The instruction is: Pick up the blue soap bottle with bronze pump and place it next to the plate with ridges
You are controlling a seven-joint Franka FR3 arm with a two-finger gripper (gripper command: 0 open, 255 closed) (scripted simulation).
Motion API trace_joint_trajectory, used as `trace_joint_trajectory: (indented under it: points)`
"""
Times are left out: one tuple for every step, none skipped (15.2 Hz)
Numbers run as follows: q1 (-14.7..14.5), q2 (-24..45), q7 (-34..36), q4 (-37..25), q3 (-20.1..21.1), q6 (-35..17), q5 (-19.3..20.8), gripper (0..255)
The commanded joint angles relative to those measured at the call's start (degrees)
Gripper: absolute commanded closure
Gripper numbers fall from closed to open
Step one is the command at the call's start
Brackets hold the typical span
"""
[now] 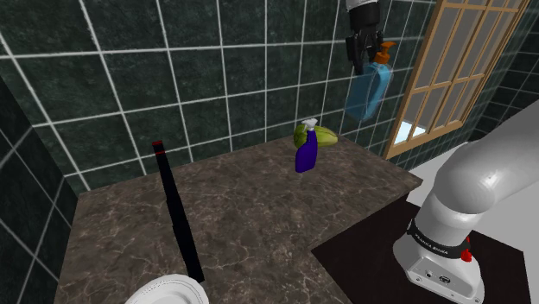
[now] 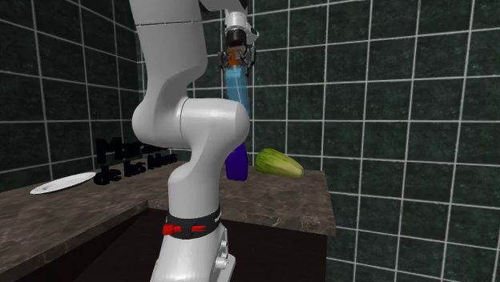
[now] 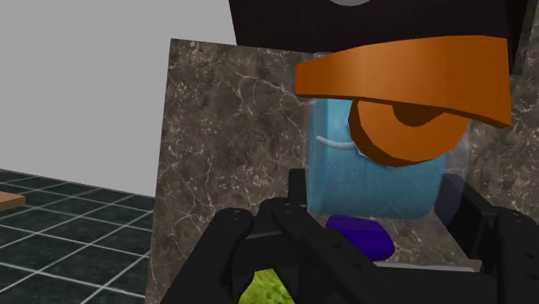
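The blue soap bottle (image 1: 370,91) with its orange-bronze pump (image 1: 383,53) hangs high above the counter's far right corner, tilted, with my black gripper (image 1: 366,47) shut on its top. In the second exterior view the bottle (image 2: 239,86) dangles below the gripper (image 2: 236,58), well above the counter. In the wrist view the black fingers (image 3: 235,252) clasp the blue bottle (image 3: 371,183) under the pump (image 3: 406,79). The white plate (image 1: 168,291) lies at the counter's near edge in the shoulder view, and the plate (image 2: 62,183) sits at the second exterior view's left.
A purple spray bottle (image 1: 306,148) and a green vegetable (image 1: 316,136) stand on the marble counter (image 1: 242,216) below the gripper, by the tiled wall. A long black object (image 1: 178,216) lies across the counter near the plate. A window (image 1: 449,69) is at the shoulder view's right.
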State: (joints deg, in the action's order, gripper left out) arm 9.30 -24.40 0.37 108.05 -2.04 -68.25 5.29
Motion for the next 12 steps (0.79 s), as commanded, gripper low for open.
trace_joint_trajectory:
  points:
    - [-0.67,-1.41,2.4,0.82,1.64,0.76,-1.31,255]
    - [-1.07,-2.2,3.81,1.44,2.61,1.01,-2.12,255]
    - [-1.46,-2.93,5.22,2.01,3.6,1.25,-2.97,255]
    - [-1.84,-3.61,6.64,2.51,4.61,1.48,-3.85,255]
    - [-2.21,-4.24,8.06,2.95,5.62,1.69,-4.75,255]
    - [-2.58,-4.81,9.49,3.33,6.65,1.89,-5.68,255]
    - [-2.94,-5.32,10.92,3.65,7.69,2.08,-6.63,255]
    - [-3.32,-5.78,12.37,3.91,8.73,2.25,-7.6,255]
    - [-3.68,-6.18,13.82,4.11,9.79,2.4,-8.59,255]
    - [-4.03,-6.52,15.28,4.26,10.86,2.54,-9.58,255]
    - [-4.38,-6.81,16.75,4.35,11.93,2.65,-10.59,255]
    - [-4.71,-7.04,18.22,4.38,13.03,2.74,-11.61,255]
